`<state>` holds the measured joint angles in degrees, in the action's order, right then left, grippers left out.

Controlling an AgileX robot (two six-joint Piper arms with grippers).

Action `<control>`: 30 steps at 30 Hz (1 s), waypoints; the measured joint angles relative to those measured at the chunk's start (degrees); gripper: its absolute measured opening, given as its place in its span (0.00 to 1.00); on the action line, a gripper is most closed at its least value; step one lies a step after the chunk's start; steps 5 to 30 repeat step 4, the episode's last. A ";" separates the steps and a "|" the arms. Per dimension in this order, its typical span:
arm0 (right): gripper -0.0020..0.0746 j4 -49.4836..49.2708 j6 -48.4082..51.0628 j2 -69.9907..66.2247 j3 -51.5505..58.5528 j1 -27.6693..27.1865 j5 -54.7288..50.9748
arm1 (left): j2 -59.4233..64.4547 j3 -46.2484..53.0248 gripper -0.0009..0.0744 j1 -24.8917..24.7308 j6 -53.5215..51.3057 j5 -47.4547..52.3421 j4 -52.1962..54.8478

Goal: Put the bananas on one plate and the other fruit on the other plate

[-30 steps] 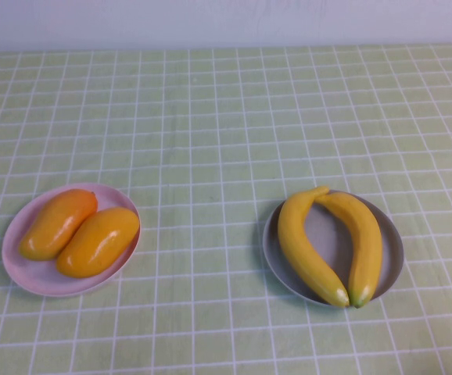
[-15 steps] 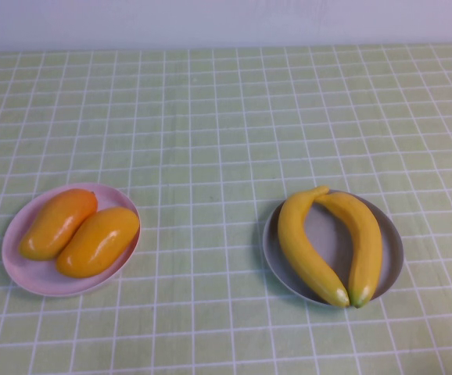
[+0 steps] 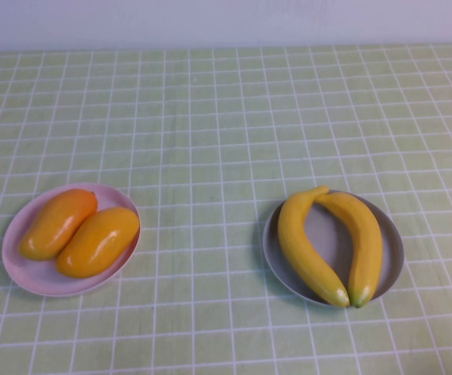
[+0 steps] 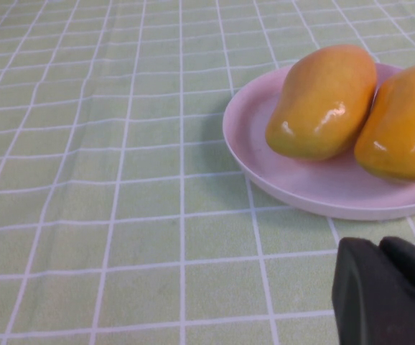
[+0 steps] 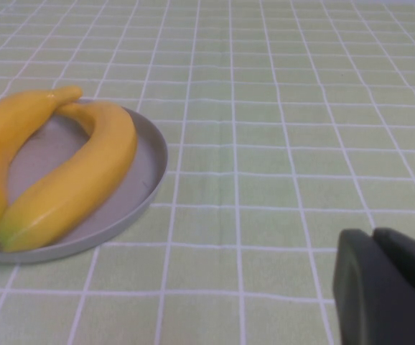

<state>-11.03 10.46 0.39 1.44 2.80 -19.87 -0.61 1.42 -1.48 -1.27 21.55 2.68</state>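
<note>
Here, the sorting looks finished. Two bananas (image 3: 331,246) lie on the grey plate (image 3: 394,262), long axes running roughly front to back, green tips meeting at the near rim. Two mangoes (image 3: 77,232) lie side by side on the pink plate (image 3: 23,269), well left of the grey plate, axes slanted. The left gripper (image 4: 387,295) is parked near the pink plate, the right gripper (image 5: 387,287) near the grey plate; both are closed. Arms are best kept clear.

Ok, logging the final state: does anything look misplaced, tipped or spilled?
Nothing stands out. Both bananas lie on the grey plate, both mangoes on the pink plate. The left gripper and right gripper sit clear of them.
</note>
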 joint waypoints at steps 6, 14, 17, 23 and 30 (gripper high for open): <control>0.01 0.00 0.00 0.00 0.00 0.00 0.00 | 0.00 0.00 0.01 0.00 0.00 0.00 0.00; 0.01 0.00 0.00 0.00 0.00 0.00 0.00 | 0.00 0.00 0.01 0.00 0.00 0.00 0.00; 0.01 0.00 0.00 0.00 0.00 0.00 0.00 | 0.00 0.00 0.01 0.00 0.00 0.00 0.00; 0.01 0.00 0.00 0.00 0.00 0.00 0.00 | 0.00 0.00 0.01 0.00 0.00 0.00 0.00; 0.01 0.00 0.00 0.00 0.00 0.00 0.00 | 0.00 0.00 0.01 0.00 0.00 0.00 0.00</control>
